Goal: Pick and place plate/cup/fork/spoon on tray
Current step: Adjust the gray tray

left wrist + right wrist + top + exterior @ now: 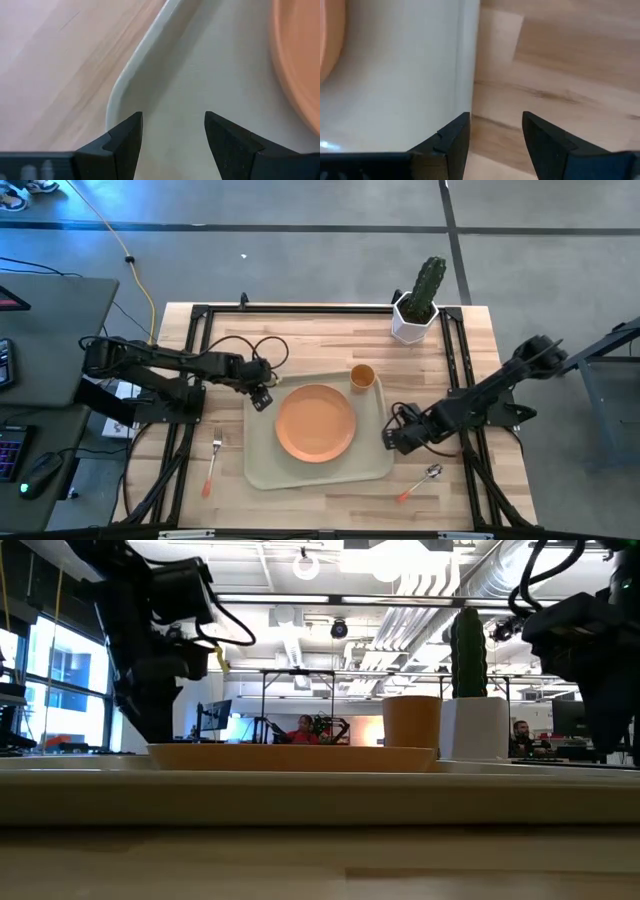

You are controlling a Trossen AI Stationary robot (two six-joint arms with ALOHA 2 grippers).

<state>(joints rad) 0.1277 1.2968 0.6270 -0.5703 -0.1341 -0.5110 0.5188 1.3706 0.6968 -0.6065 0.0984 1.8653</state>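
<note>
While plate [315, 423] sits on tray [262, 465] (cup [362, 376] too), fork [213, 463] outside.

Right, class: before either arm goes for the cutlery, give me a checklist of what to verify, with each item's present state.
1. Plate on tray: ok.
2. Cup on tray, upright: ok.
3. Fork on tray: not ok, lies on the table left of it.
4. Spoon on tray: not ok, lies on the table right of it.
5. Left gripper open, empty: ok.
6. Right gripper open, empty: ok.
</note>
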